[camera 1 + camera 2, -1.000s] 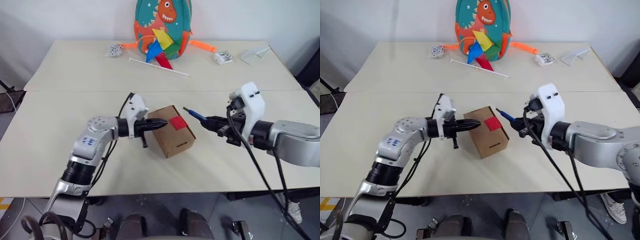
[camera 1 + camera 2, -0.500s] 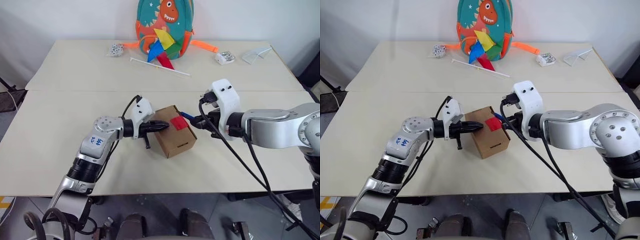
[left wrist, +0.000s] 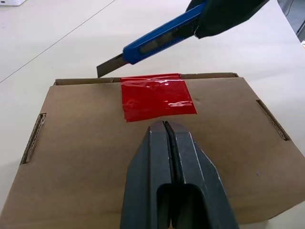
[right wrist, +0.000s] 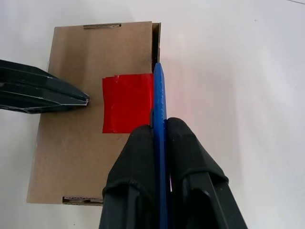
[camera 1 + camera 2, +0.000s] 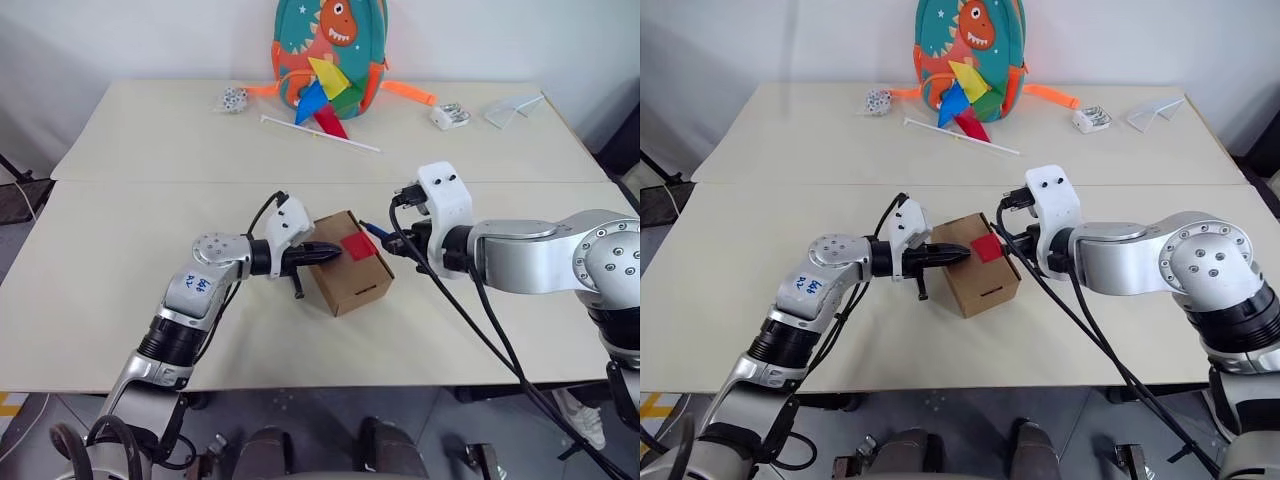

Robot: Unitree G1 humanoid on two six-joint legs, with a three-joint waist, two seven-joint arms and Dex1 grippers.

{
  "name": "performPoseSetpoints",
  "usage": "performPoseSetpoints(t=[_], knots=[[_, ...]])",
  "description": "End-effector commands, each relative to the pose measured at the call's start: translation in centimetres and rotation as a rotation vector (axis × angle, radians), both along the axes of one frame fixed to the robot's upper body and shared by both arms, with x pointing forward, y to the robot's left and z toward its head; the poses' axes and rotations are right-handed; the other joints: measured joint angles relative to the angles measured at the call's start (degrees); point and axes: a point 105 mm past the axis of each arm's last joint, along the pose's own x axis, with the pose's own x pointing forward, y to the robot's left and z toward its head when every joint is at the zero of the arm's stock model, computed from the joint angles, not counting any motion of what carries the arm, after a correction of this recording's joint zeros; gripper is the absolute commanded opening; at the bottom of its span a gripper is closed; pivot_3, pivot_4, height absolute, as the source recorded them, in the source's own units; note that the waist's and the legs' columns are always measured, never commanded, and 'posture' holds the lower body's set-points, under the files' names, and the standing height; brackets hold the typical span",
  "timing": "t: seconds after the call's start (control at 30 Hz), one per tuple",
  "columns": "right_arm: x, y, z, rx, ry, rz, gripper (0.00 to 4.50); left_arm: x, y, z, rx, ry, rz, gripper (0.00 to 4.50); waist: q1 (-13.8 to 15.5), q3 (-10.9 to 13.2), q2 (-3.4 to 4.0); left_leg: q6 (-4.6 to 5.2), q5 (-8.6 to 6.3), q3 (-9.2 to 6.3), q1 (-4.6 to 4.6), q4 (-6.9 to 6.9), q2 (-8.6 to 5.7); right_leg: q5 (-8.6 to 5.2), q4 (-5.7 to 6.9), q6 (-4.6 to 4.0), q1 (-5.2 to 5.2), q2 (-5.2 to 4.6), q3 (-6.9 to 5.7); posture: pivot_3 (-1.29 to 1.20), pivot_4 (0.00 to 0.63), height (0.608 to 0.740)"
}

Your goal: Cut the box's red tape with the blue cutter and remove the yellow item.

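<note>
The brown box [image 5: 345, 270] lies mid-table with the red tape [image 5: 357, 245] across its top flap seam. My left gripper [image 5: 335, 252] is shut, its tips over the lid just short of the tape [image 3: 157, 98]. My right gripper [image 4: 159, 126] is shut on the blue cutter [image 4: 158, 95], which lies along the tape's edge at the box's flap seam. The cutter's bare blade [image 3: 109, 66] hangs just above the box's far edge. The yellow item is hidden.
At the table's far edge stand a dinosaur backpack [image 5: 328, 45] and a colourful pinwheel [image 5: 322, 95] on a white stick. Small bits [image 5: 231, 99], a white object [image 5: 447, 114] and a clear piece [image 5: 512, 106] lie along the back.
My right gripper has carried the cutter leftward and down to the box's taped edge. The left gripper has stayed on the lid.
</note>
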Motion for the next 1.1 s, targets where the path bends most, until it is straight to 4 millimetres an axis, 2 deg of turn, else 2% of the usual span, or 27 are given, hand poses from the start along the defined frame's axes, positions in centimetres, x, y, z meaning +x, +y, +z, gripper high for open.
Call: performPoseSetpoints(t=[0.03,0.27,0.43,0.83,1.1], knots=[[0.2,0.1,1.2,0.019,-0.052,-0.005,0.1,-0.3,-0.1,-1.3,0.037,0.033,0.004,0.0,-0.04,0.0,0.0,0.0,0.0,0.0,0.0,0.0,0.0,0.0,0.0,0.0,0.0,0.0,0.0,0.0,0.15,0.74],[0.4,0.1,1.9,0.027,-0.082,-0.003,0.1,-0.4,0.0,-1.5,0.04,0.04,0.006,0.0,-0.04,0.0,0.0,0.0,0.0,0.0,0.0,0.0,0.0,0.0,0.0,0.0,0.0,0.0,0.0,0.0,0.15,0.74],[0.0,0.9,1.6,0.029,-0.067,0.036,0.1,-0.5,0.0,-1.6,0.042,0.043,0.006,0.0,-0.05,0.0,0.0,0.0,0.0,0.0,0.0,0.0,0.0,0.0,0.01,0.0,0.0,0.0,0.0,0.0,0.15,0.74],[0.0,1.0,0.7,0.023,-0.048,0.039,0.1,-0.6,0.2,-1.5,0.054,0.044,0.007,0.0,-0.09,0.0,0.0,0.0,0.0,0.0,0.0,0.0,0.01,0.0,0.0,0.0,0.0,0.0,0.0,0.0,0.15,0.74],[0.4,0.2,1.4,0.008,-0.08,0.019,0.1,-0.7,0.2,-1.5,0.054,0.044,0.009,0.0,-0.13,0.0,0.01,0.0,0.0,0.01,0.01,0.0,0.01,0.0,0.0,0.0,0.0,0.0,0.0,0.0,0.15,0.74]])
